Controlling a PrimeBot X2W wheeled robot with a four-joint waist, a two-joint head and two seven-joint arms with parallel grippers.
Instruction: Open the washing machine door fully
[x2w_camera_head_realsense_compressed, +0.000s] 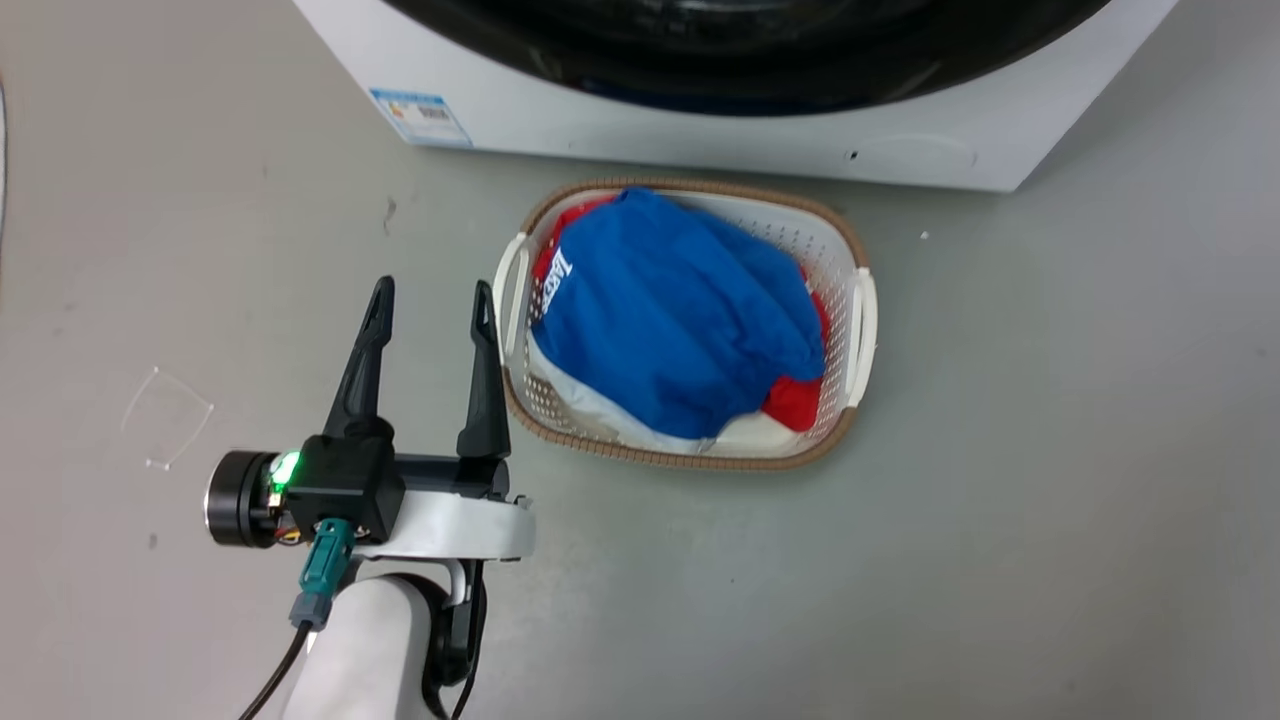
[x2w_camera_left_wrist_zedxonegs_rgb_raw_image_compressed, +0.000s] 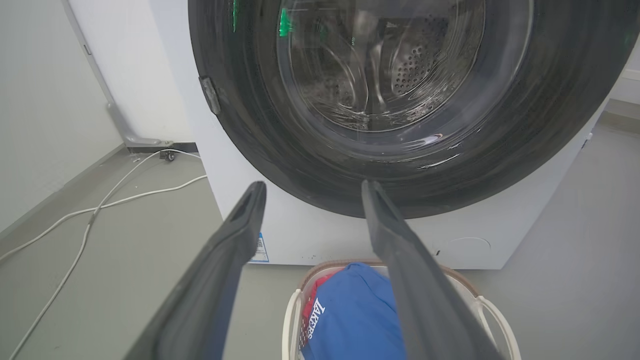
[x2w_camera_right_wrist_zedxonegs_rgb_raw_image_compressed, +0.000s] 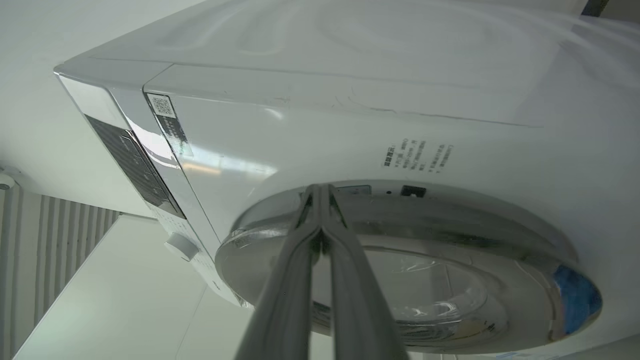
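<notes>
The right end effector (x2w_camera_right_wrist_zedxonegs_rgb_raw_image_compressed: 320, 192) had its two fingers pressed together with nothing visible between them. Their tips sat at the silvery rim of the washing machine door (x2w_camera_right_wrist_zedxonegs_rgb_raw_image_compressed: 400, 280), where that rim met the white front of the washing machine (x2w_camera_right_wrist_zedxonegs_rgb_raw_image_compressed: 280, 130). Whether the tips actually touched the rim could not be told. The door lay directly ahead of those tips, its round face flat or nearly flat against the machine, so it looked closed or barely ajar.

The left end effector (x2w_camera_head_realsense_compressed: 430, 300) had its fingers spread wide and held nothing. It hung over the floor (x2w_camera_head_realsense_compressed: 1050, 450) just beside a laundry basket (x2w_camera_head_realsense_compressed: 862, 330) piled with a blue garment (x2w_camera_head_realsense_compressed: 680, 320). Its fingers pointed toward the machine, with the door well ahead and above.

The right arm was plainly the nearer, so I judged the opening pull would fall to it, swinging the rim outward from the machine front.
</notes>
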